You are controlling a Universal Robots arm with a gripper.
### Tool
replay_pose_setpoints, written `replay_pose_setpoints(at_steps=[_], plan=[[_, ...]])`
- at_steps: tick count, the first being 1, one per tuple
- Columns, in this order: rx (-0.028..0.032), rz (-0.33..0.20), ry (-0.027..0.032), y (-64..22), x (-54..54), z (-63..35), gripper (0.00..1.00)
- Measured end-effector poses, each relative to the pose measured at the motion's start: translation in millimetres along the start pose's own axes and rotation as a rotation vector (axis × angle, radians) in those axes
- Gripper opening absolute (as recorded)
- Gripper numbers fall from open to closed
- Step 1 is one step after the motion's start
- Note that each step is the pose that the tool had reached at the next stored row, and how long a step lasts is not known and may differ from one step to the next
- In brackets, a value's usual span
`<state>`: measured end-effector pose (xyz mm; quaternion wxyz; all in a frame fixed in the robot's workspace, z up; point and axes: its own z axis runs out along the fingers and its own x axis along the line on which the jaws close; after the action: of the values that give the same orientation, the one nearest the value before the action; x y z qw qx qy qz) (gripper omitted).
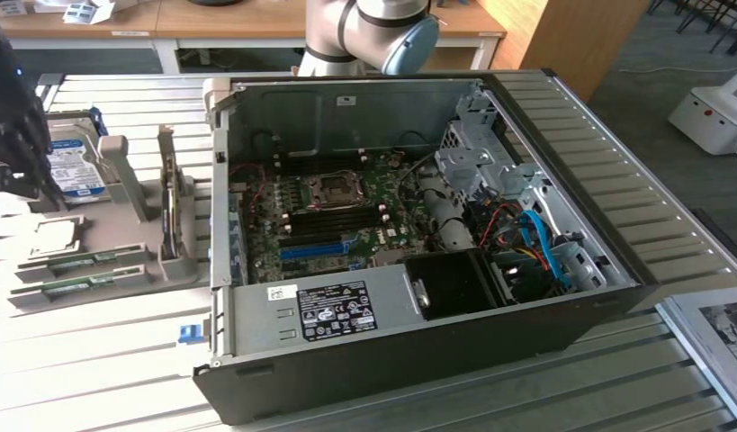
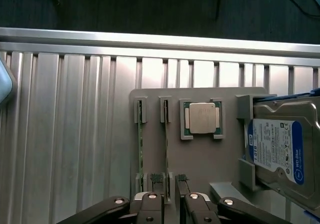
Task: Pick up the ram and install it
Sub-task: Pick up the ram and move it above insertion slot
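**Item: gripper over memory holder, ram not yet grasped**

Jaws: spread, pinching nothing. The black two-fingered gripper (image 2: 169, 180) hung with one ribbed pad on either side of the ram (image 2: 166, 144), a slim green circuit-board stick standing on edge. Whether either pad touched it could not be told.

Holder: a grey plastic fixture tray (image 2: 200, 164) gripped the stick in end clips. A second green stick (image 2: 139, 144) stood just beside the first, parallel. Next along sat a square silver-capped processor (image 2: 202, 118), then a silver hard drive with a blue label (image 2: 277, 151).

Setting: the tray lay on a ribbed aluminium table (image 2: 65, 134). In the exterior view, with the open black computer case (image 1: 404, 360) as dial centre, the tray lay at nine o'clock, close beside it. The green motherboard (image 1: 344, 211) inside showed dark memory slots.

Handling note (judgement): the grasp wanted both pads square on the stick's flat faces, centred between the clips and clear of the neighbouring stick, with a straight pull so it would not bind.
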<state>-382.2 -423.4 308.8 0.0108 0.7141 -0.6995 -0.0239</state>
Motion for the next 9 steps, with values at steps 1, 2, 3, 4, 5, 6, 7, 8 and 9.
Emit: replay_pose_setpoints(at_steps=[1,2,3,4,5,6,7,8,9], plan=[[0.0,0.0,0.0001,-0.3,0.4,7.6,0.24],[-0.0001,0.0,0.0001,-0.6,0.7,12.1,0.24],[0.0,0.0,0.0001,-0.7,0.8,14.0,0.24],[0.0,0.0,0.0001,-0.7,0.8,15.7,0.24],[0.0,0.0,0.0001,-0.8,0.9,17.5,0.24],[-0.0001,0.0,0.0001,-0.9,1.0,19.3,0.24],[-0.0001,0.0,0.0001,-1.0,1.1,21.3,0.24],[0.0001,0.0,0.0,-1.1,1.2,23.1,0.24],[0.0,0.0,0.0,-1.2,1.2,24.9,0.24]])
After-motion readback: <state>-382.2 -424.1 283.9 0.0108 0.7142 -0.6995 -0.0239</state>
